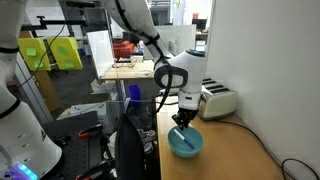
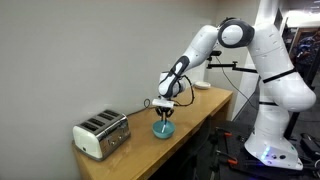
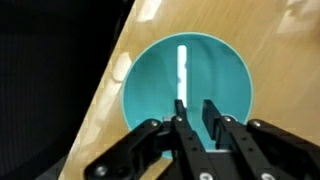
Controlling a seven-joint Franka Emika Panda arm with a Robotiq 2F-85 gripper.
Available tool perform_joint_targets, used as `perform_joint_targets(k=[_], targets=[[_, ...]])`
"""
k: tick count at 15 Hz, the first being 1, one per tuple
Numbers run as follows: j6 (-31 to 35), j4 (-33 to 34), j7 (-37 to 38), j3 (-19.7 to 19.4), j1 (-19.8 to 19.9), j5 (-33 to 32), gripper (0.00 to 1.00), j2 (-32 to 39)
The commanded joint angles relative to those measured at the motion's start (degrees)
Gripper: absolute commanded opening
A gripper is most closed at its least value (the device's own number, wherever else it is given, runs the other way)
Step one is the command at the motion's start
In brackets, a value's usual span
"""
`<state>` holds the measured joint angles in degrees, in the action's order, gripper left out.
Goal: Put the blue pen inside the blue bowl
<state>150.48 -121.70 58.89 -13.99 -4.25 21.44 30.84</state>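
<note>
The teal-blue bowl (image 3: 225, 80) fills the wrist view and sits on the wooden table in both exterior views (image 1: 192, 146) (image 2: 163, 130). The blue pen (image 3: 181, 68) is a pale thin stick lying inside the bowl, with its near end by my left fingertip. It also shows faintly in an exterior view (image 1: 180, 140). My gripper (image 3: 193, 105) hangs just above the bowl (image 1: 182, 120) (image 2: 165, 113). Its fingers are a little apart with bare bowl showing between them, and they hold nothing.
A silver toaster (image 1: 218, 100) (image 2: 102, 134) stands on the table beside the bowl, near the wall. The table's edge (image 3: 105, 90) runs close to the bowl. A black cable (image 1: 298, 167) lies at the table's end. A black chair (image 1: 130, 150) stands beside the table.
</note>
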Motion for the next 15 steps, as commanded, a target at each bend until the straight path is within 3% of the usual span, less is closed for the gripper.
perform_joint_targets(k=[1, 4, 7, 9, 13, 15], targets=[[1.1, -2.1, 0.2, 0.9, 0.3, -1.7, 0.59, -2.6], [0.3, -2.8, 3.6, -2.2, -2.0, -6.3, 0.81, -4.5], [0.8, -3.4, 5.4, -5.6, -3.9, -15.2, 1.0, -6.3], [0.4, -3.8, 4.1, -6.1, -3.7, -19.7, 1.0, -7.9], [-1.5, -6.0, -2.3, -2.5, -0.7, -20.7, 1.0, -11.9], [-2.3, -7.0, -3.2, -2.6, -0.9, -21.5, 1.0, -12.9]])
